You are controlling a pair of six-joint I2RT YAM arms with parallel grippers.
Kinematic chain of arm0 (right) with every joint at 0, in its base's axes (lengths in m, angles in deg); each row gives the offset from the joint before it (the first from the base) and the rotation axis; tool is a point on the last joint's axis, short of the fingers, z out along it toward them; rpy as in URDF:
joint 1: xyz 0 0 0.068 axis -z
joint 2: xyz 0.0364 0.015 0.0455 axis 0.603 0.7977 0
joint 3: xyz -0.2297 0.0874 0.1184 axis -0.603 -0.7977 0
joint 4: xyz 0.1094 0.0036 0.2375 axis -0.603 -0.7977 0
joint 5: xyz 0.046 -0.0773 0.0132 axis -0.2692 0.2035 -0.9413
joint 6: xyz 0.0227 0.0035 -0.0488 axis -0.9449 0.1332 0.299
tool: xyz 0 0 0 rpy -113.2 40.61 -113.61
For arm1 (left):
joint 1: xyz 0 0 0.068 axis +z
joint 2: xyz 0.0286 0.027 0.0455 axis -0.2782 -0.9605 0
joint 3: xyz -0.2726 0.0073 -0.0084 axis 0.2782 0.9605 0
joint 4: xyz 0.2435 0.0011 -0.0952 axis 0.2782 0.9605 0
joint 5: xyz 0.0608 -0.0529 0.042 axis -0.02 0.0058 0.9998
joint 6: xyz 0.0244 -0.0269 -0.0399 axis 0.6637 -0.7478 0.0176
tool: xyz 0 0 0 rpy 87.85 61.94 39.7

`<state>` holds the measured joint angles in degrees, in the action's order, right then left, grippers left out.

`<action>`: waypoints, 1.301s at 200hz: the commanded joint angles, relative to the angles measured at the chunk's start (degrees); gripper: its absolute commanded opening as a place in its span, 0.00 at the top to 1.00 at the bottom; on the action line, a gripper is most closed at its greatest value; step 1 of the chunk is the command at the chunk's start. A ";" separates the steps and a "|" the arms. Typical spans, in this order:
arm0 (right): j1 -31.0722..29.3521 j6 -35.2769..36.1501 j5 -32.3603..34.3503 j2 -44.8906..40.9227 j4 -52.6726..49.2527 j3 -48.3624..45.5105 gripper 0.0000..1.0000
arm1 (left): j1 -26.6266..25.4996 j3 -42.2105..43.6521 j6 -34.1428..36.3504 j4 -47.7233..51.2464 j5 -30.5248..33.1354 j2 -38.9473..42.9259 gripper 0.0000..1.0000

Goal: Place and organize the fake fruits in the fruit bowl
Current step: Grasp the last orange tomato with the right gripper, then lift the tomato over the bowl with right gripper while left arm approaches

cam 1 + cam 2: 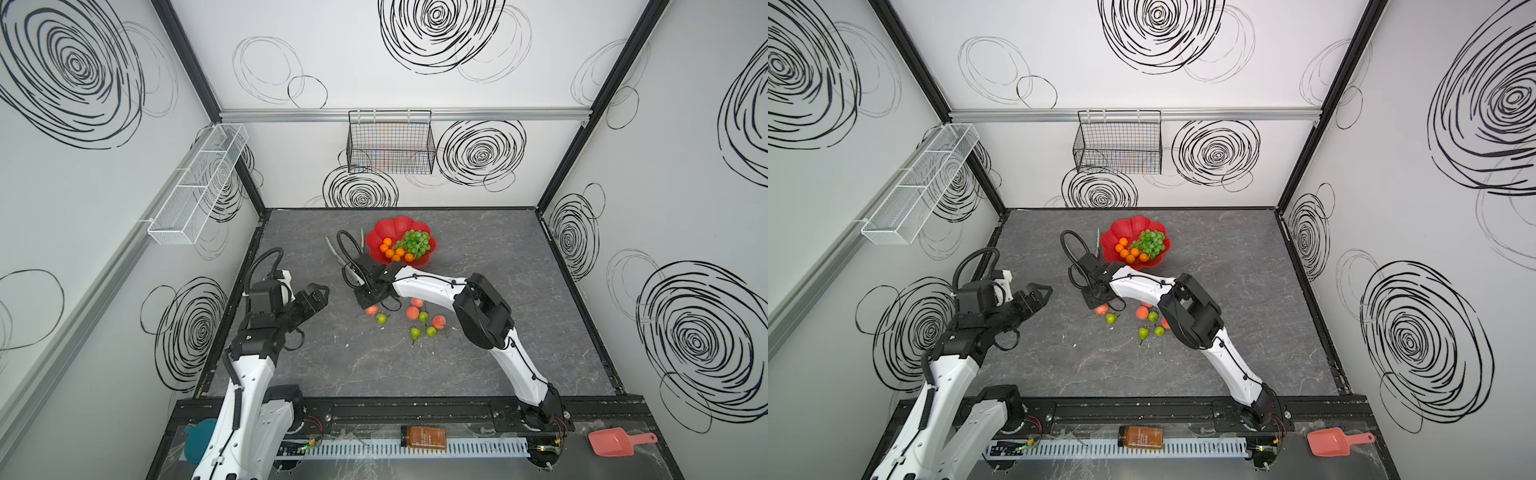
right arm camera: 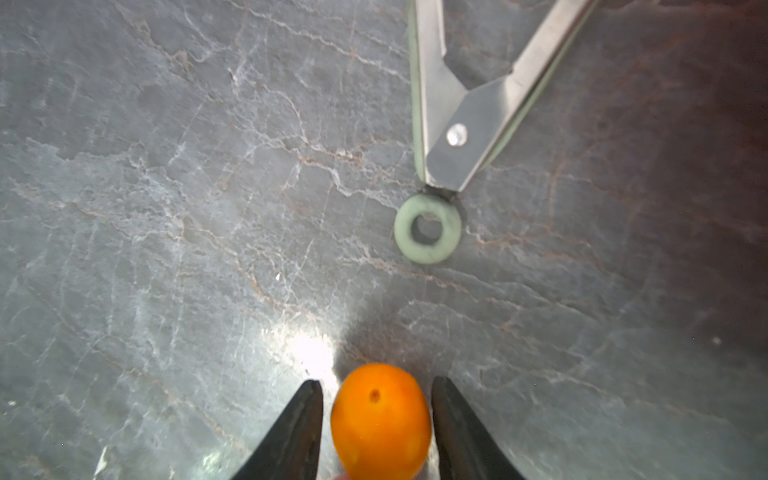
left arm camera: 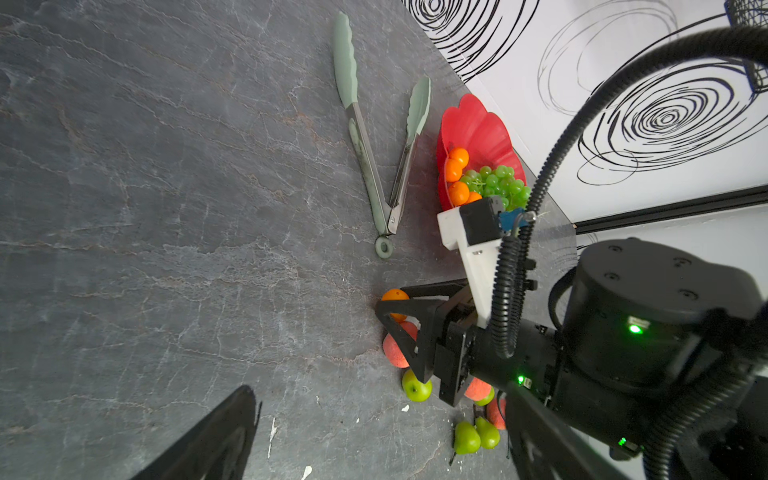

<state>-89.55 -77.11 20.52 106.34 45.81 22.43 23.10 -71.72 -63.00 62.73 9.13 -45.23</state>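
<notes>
The task is about half done, as I judge it. The fruit bowl [image 1: 388, 226] already holds the bunch of grapes [image 1: 413, 243] and several tangerines [image 1: 395, 251] beside it. Four peaches [image 1: 412, 312] and four pears [image 1: 415, 332] lie loose on the tabletop [image 1: 498, 291], near the bowl but outside it, and they are not yet moved.

One more tangerine [image 2: 380, 419] is also outside the bowl. It sits exactly between the two fingers of the right gripper [image 2: 376, 386], low over the tabletop and near the ring end of the green tongs [image 2: 428, 230]. The gripper is half spread around this fruit. A thin strip of tabletop shows between one finger and the tangerine, so I think it is not pinched yet.

The left gripper [image 1: 322, 296] hangs spread and empty, well apart from all fruits.
</notes>
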 commanded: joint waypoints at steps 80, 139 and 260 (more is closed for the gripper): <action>0.16 -0.08 1.68 -0.16 -2.18 1.98 0.61 | 0.62 0.18 0.35 -1.17 -0.27 0.46 0.04; 1.29 -1.29 0.58 -4.51 -1.29 -0.06 0.65 | -2.78 -1.55 2.09 -1.65 0.72 0.41 0.04; 8.19 -3.65 -0.85 -21.64 7.15 -19.84 0.65 | -21.37 -6.44 2.55 -9.41 7.87 -7.00 0.04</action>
<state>-83.48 -79.78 19.91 89.10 50.27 6.57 4.67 -75.55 -61.34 57.90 13.53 -50.08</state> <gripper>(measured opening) 0.353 0.959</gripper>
